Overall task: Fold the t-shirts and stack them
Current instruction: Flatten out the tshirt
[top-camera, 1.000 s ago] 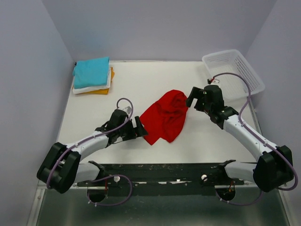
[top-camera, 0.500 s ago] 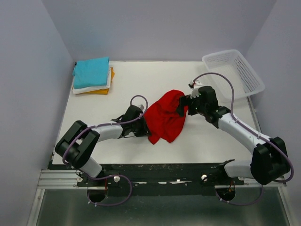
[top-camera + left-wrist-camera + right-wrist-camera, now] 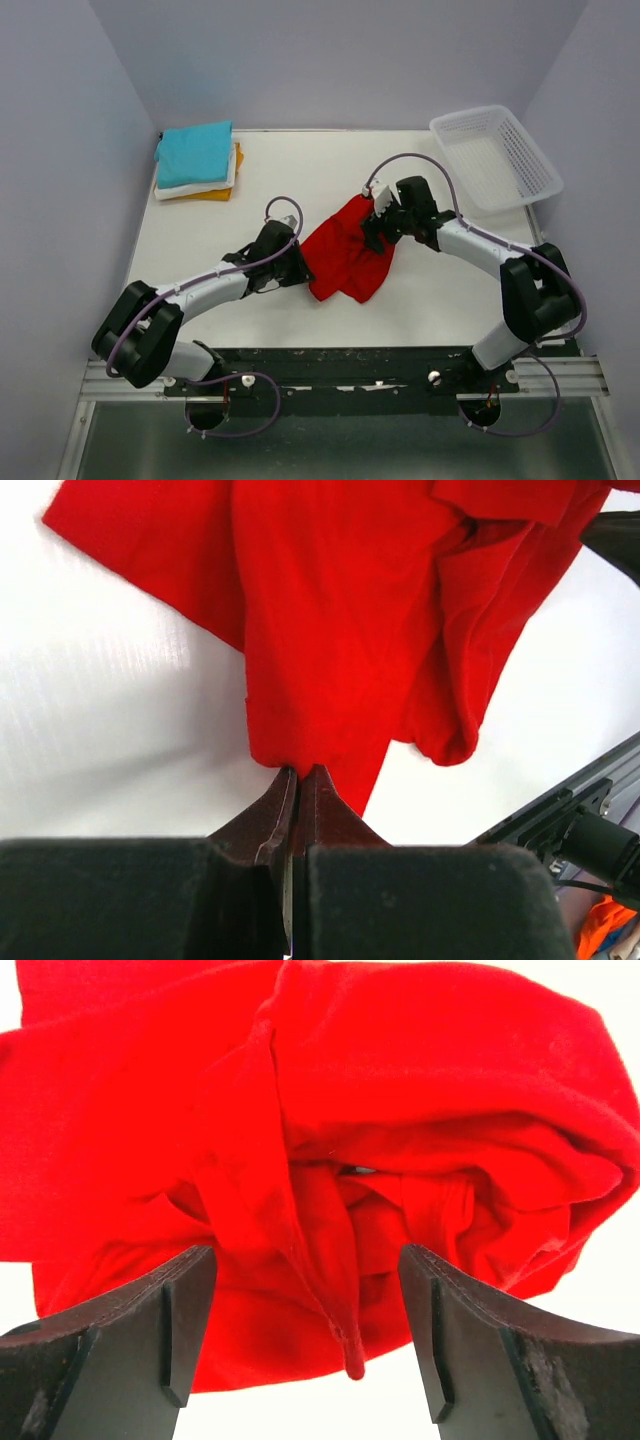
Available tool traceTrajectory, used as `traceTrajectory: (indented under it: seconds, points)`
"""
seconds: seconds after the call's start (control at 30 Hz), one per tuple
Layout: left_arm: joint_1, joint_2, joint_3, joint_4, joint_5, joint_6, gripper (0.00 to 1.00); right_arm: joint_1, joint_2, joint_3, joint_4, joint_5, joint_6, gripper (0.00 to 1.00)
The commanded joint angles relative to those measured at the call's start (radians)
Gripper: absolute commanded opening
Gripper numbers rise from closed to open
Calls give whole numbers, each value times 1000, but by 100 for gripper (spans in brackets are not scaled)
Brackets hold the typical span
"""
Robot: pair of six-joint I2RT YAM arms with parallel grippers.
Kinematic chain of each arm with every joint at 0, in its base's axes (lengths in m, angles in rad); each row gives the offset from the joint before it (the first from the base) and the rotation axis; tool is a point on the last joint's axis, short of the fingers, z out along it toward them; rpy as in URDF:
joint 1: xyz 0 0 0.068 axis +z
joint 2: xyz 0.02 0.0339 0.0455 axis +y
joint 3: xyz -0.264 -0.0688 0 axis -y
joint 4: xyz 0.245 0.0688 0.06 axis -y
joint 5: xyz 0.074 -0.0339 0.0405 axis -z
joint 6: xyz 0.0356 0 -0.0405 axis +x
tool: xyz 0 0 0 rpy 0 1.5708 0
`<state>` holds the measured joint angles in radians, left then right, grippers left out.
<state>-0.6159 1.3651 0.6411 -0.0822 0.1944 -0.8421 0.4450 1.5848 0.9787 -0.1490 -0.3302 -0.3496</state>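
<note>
A white plastic lattice basket (image 3: pixel 492 165) sits at the far right corner of the white desk (image 3: pixel 300 165). Pale lilac walls (image 3: pixel 350 60) enclose the desk.

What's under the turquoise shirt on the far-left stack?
Under the turquoise shirt a white shirt lies on an orange-yellow shirt. Only their edges show; anything else between or beneath them is covered.

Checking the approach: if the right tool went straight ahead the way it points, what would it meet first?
The crumpled red t-shirt: its bunched folds lie directly ahead of the open right tool, though exact depth is unclear.
</note>
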Motion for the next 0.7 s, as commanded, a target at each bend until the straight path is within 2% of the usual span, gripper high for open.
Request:
traceTrajectory:
  seconds: [0.0, 0.03, 0.07, 0.1, 0.13, 0.17, 0.27, 0.37, 0.47, 0.57, 0.67]
  points:
    - [-4, -45, -6, -31, -47, 13, 0, 15, 55, 19, 30, 24, -19, 69]
    - [-4, -51, -4, -38, -57, 12, 0, 17, 61, 24, 33, 36, -12, 53]
    - [-4, -56, 0, -49, -68, 10, 0, 19, 58, 20, 49, 60, 1, 29]
    - [-2, -62, 3, -61, -80, 10, 0, 20, 40, 6, 88, 82, 18, 15]
    - [-1, -70, 7, -73, -90, 13, 0, 21, 15, -13, 135, 109, 43, 6]
    - [4, -81, 16, -90, -99, 17, 0, 21, -24, -39, 202, 140, 77, 2]
    - [52, -153, 33, -131, -107, 28, 0, 21, -135, -84, 318, 317, 195, 1]
    - [127, -273, 54, -188, -142, 37, 0, 21, -227, -75, 309, 579, 323, 1]
    - [201, -410, 117, -296, -237, 46, 0, 19, -316, -52, 237, 793, 455, 1]
    - [229, -522, 207, -373, -337, 77, 0, 17, -407, -13, 152, 844, 544, 1]
    - [239, -598, 310, -405, -404, 116, 0, 17, -481, 38, 83, 755, 569, 1]
